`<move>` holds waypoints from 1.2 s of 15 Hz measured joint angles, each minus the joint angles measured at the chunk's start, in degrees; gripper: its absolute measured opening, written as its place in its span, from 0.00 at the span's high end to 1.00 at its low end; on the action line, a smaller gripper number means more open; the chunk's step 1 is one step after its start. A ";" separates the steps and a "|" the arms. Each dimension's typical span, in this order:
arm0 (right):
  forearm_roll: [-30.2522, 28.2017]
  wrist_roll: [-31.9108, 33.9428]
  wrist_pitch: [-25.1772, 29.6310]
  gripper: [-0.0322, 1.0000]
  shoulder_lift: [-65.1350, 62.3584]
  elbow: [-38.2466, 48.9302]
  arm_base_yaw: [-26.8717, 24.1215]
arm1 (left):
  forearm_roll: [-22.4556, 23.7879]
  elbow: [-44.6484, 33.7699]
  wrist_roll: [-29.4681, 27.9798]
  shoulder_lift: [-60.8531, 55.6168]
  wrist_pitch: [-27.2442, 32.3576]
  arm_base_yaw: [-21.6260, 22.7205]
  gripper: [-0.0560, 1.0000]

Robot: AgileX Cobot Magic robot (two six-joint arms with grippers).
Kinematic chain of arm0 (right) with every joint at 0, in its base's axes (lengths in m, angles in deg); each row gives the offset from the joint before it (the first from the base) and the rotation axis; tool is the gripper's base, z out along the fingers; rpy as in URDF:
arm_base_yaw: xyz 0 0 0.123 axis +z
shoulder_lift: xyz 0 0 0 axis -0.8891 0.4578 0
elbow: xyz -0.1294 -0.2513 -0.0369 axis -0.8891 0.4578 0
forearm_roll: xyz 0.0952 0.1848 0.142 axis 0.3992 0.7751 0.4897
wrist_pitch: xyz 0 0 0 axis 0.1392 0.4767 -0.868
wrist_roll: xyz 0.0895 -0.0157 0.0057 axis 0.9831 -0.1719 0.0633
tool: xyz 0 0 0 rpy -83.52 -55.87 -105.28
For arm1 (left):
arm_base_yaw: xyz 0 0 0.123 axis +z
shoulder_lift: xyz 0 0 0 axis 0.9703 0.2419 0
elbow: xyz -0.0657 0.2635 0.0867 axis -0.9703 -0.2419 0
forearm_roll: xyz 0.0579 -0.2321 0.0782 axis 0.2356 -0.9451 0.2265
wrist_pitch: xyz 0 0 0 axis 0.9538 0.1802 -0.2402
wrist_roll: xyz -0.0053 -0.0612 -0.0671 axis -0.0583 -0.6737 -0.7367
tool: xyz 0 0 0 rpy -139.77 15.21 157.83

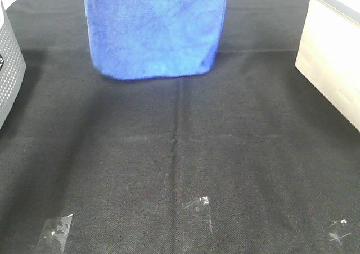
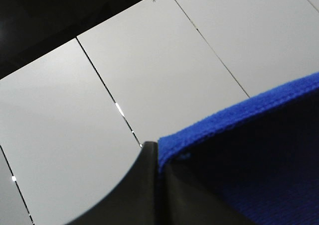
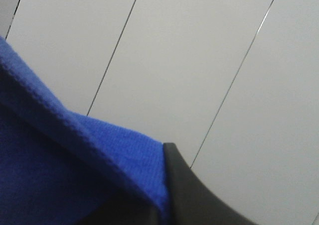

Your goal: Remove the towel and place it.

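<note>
The towel [image 1: 154,29], a bright blue cloth, hangs down at the back middle of the high view, with its lower edge just over the black table cloth [image 1: 180,153]. Its top runs out of the picture, and neither gripper shows in that view. In the left wrist view my left gripper [image 2: 157,148] is shut on the towel's stitched edge [image 2: 234,115]. The right wrist view has my right gripper [image 3: 167,153] pinching another part of the towel's edge [image 3: 114,145]. Behind both are pale panels with dark seams.
A grey perforated basket [image 1: 8,68] stands at the left edge of the table. A white box [image 1: 332,63] sits at the right edge. Three pieces of clear tape [image 1: 198,214] [image 1: 55,228] [image 1: 339,231] are stuck near the front of the black cloth.
</note>
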 joint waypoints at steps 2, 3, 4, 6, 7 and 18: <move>0.00 0.00 -2.92 0.97 1.49 -0.23 -0.69 | 0.00 5.84 0.00 4.30 0.69 0.00 0.95; 0.00 0.00 -4.76 0.97 1.95 -0.23 -0.97 | 0.00 7.91 0.00 5.90 0.80 0.00 0.95; 0.00 0.11 -5.90 0.97 2.12 -0.23 -1.38 | 0.00 9.11 0.00 7.10 0.80 0.00 0.95; 0.00 1.03 -6.65 0.97 2.12 -0.40 -2.23 | 0.11 10.20 -0.63 8.02 0.97 0.69 0.95; 0.00 1.15 -6.30 0.97 2.12 -0.40 -2.18 | 0.11 10.31 -1.03 8.02 1.60 0.86 0.95; 11.34 1.43 23.43 0.97 0.06 -0.40 -2.46 | -0.63 10.49 -1.38 6.76 37.87 -2.12 0.95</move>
